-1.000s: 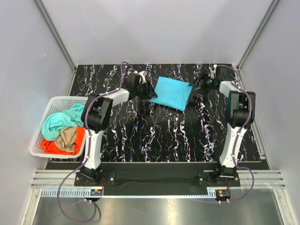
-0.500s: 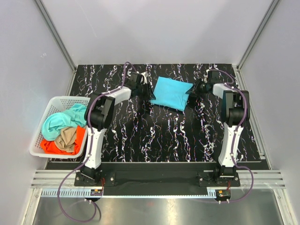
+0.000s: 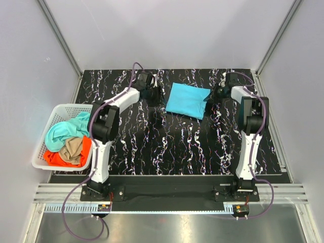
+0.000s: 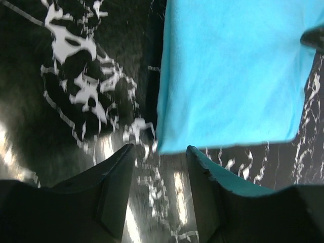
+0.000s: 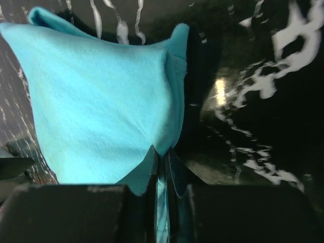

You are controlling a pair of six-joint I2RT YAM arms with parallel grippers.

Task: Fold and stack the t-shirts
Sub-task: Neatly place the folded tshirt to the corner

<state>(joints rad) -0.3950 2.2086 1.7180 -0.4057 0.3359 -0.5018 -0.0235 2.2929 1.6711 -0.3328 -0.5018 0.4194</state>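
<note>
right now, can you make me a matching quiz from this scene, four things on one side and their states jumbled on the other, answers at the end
Column one:
1. cyan t-shirt
2. left gripper
3. right gripper
4. white basket

Column two:
A. shut, pinching cyan cloth
B. holds crumpled t-shirts
C. open, nothing between its fingers
D. folded, lying on the table

Pairs: 1-D, 2-C, 3-A, 4-B
</note>
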